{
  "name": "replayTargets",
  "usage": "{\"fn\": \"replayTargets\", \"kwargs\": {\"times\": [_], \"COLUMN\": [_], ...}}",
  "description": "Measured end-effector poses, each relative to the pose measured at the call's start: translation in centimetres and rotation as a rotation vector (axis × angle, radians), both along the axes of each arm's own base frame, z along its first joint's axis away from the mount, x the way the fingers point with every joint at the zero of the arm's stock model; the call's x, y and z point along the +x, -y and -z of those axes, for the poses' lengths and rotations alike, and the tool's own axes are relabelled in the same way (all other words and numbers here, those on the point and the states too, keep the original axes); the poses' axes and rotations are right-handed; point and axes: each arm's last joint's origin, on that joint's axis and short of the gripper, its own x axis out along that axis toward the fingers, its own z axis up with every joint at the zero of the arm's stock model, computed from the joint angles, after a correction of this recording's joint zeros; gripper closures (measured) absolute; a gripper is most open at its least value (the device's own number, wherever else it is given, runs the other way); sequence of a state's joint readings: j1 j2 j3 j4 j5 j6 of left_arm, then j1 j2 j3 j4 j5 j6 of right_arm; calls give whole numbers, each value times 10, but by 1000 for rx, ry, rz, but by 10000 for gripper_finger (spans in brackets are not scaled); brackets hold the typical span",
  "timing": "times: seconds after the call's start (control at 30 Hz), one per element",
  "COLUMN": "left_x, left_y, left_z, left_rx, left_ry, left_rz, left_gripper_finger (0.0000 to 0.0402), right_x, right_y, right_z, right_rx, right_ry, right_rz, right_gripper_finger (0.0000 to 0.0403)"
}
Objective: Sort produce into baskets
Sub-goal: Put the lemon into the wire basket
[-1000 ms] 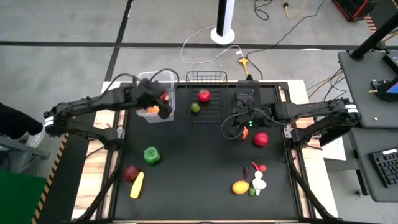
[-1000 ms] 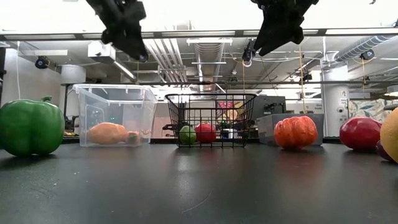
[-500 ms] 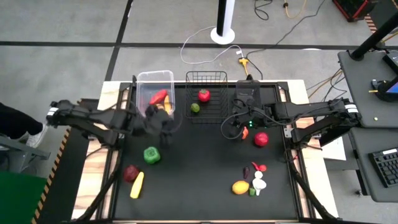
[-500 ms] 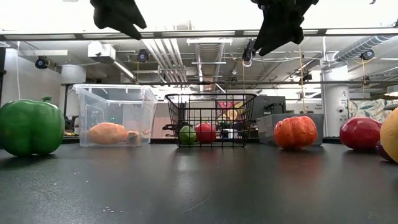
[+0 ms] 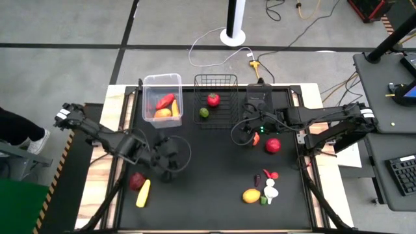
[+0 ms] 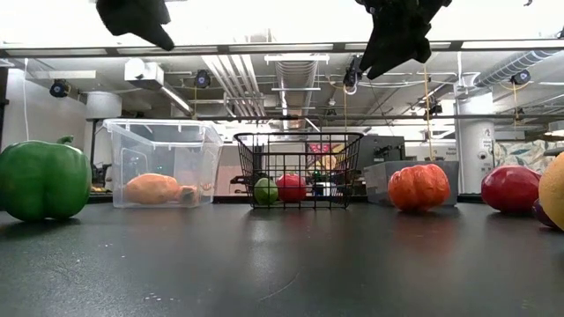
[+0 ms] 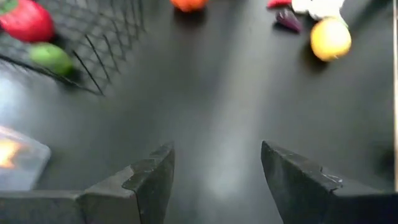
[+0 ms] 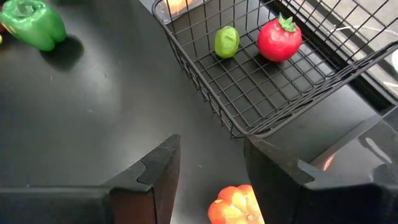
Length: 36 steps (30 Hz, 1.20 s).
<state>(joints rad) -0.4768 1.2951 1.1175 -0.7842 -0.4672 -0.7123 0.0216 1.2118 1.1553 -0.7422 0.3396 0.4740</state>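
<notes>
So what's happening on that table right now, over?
Left tool open, empty, above green toy pepper. Right tool open over orange toy pumpkin. Black wire-mesh basket close by.

From overhead you look straight down on the whole bench, both arms and the floor around it. Your low camera sits at bench-top height, close to the green pepper, facing level across to the wire basket and the room behind. The left wrist camera looks forward past its own pincer over the bench toward that basket's corner. The right wrist camera looks down close into the same basket. All four views share the wire basket with the red and green pieces inside.
</notes>
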Motion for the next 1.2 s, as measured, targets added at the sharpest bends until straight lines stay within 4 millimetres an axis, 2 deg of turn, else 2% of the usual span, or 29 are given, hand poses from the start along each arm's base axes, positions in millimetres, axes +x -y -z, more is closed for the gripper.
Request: {"fn": "replayTargets", "kwargs": {"times": [0.23, 0.37, 0.5, 0.63, 0.9, 1.2], "left_x": [-6, -9, -14, -22, -43, -44], "left_y": [33, 48, 55, 56, 39, 34], "left_z": [14, 24, 30, 34, 36, 35], "left_rx": [-156, -164, -160, -147, -71, 12], "left_ry": [-108, -167, -216, -284, -443, -400], "left_rz": [104, 155, 148, 108, -84, -120], "left_gripper_finger": [180, 180, 180, 180, 180, 180], "right_x": [1, 1, 0, -1, -7, -13], "right_y": [-3, -10, -23, -37, -69, -104], "right_z": [1, 1, 1, 1, 1, 4], "right_rx": [105, 172, 189, 201, 240, 283], "right_ry": [5, 3, 0, -3, -7, -8], "right_rz": [-54, -118, -166, -213, -290, -374], "right_gripper_finger": [234, 234, 234, 234, 234, 234]}}
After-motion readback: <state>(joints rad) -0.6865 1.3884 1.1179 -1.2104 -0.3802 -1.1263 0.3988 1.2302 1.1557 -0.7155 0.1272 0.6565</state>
